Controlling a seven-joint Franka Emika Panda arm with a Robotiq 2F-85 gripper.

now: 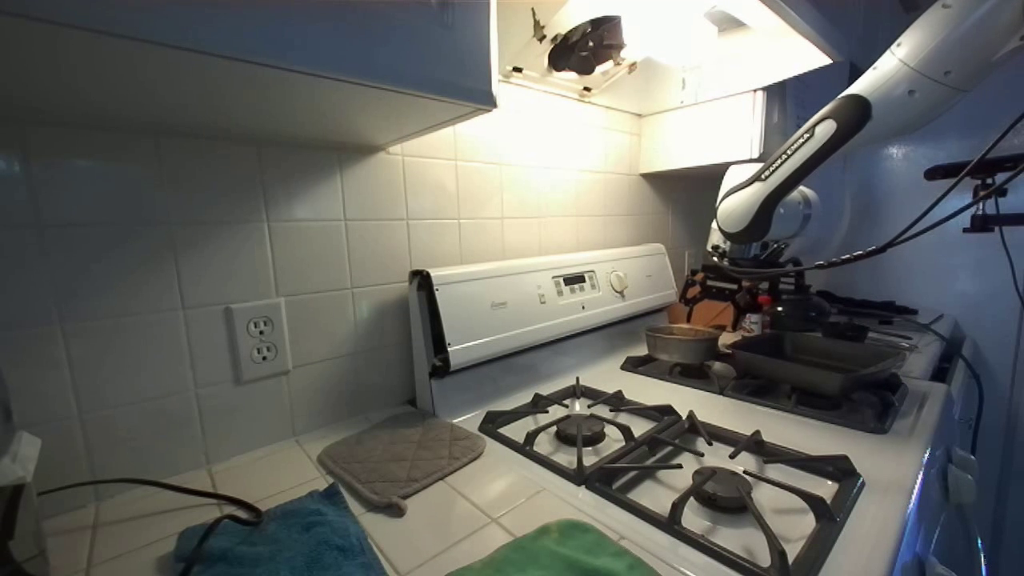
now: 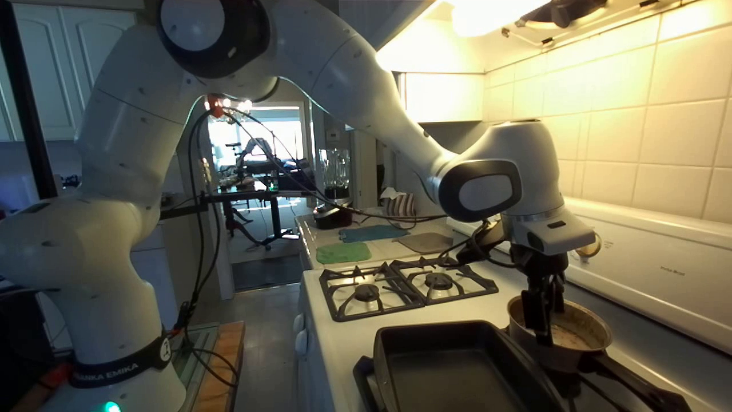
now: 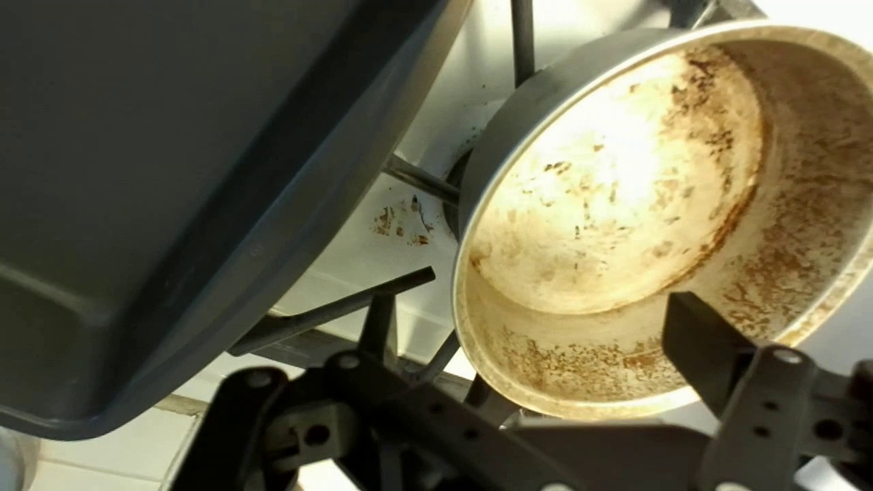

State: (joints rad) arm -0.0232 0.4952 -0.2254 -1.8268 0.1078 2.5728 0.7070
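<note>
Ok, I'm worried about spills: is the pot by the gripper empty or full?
Empty: in the wrist view the pot shows its stained bottom and walls, no food or liquid.

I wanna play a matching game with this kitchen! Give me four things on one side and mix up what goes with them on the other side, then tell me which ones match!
Things:
1. gripper
2. quilted pot holder
3. round pot
4. rectangular pan

What fits:
A. dark, resting on a burner grate
B. light metal with brown stains inside
C. its jaws are open
D. greyish, lying on the tiled counter

Right pairs: 1-C, 2-D, 3-B, 4-A
</note>
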